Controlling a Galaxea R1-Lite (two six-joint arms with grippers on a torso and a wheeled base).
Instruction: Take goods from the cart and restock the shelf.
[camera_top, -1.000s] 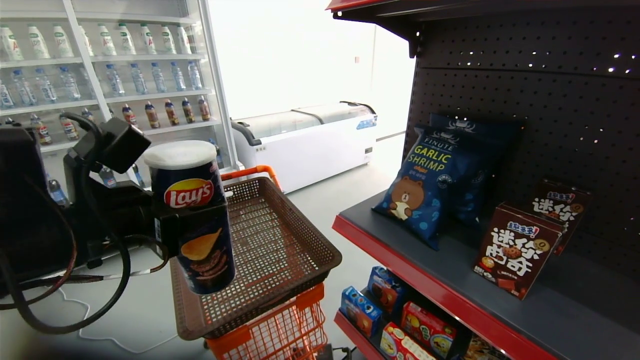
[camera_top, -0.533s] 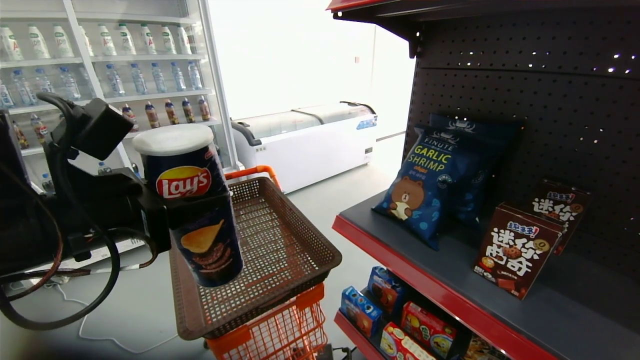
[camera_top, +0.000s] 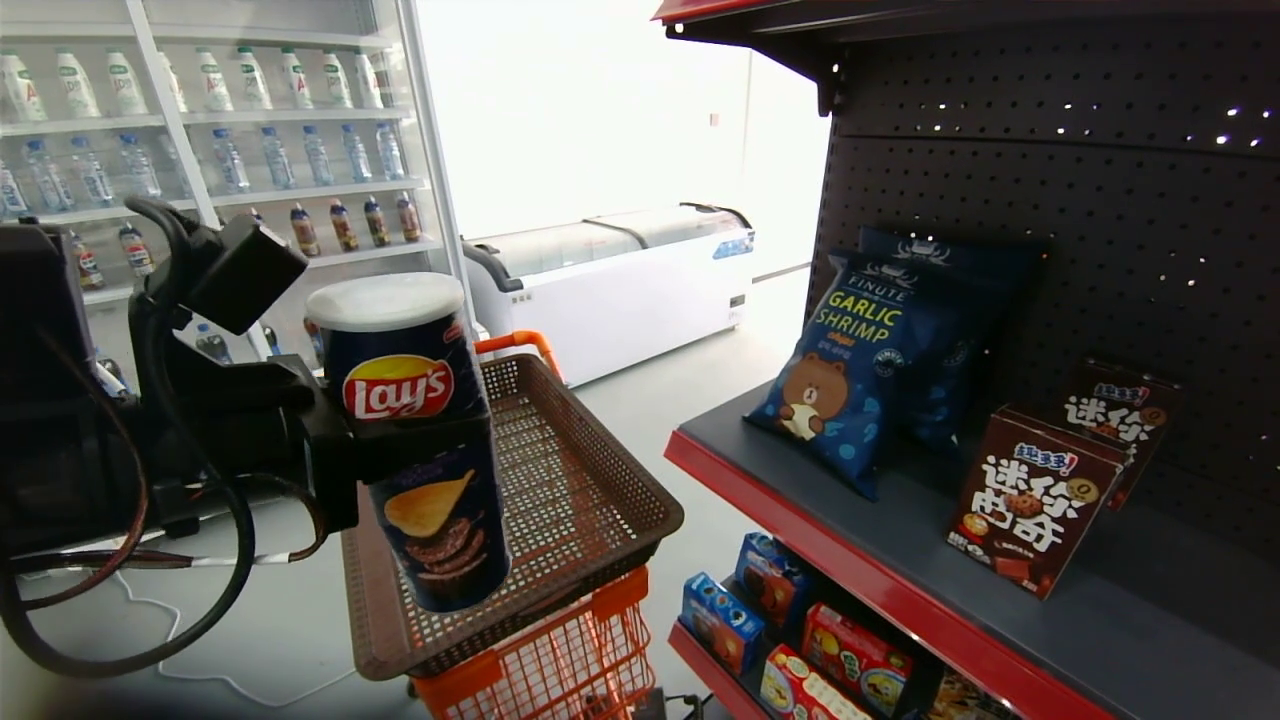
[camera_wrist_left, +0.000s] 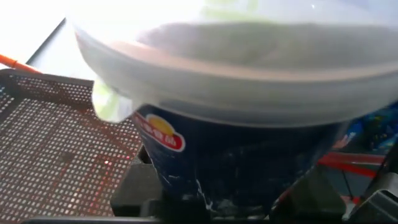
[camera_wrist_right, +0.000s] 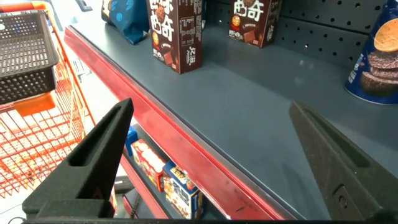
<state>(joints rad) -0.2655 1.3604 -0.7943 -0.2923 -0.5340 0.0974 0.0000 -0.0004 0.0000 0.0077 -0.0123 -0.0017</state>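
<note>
A dark blue chips can with a white lid hangs upright above the brown mesh basket on top of the orange cart. My left gripper is shut around the can's middle. In the left wrist view the can is very close, with the basket behind it. The dark shelf with a red front edge stands to the right. My right gripper is open above the shelf board, with nothing between its fingers.
Blue snack bags and brown boxes stand on the shelf against the pegboard. Another blue can stands farther along it. Boxed goods fill the lower shelf. A drinks cooler and a chest freezer stand behind.
My left gripper with the can first rose and swung left, then came back down and to the right, ending slightly nearer the shelf than a second ago.
</note>
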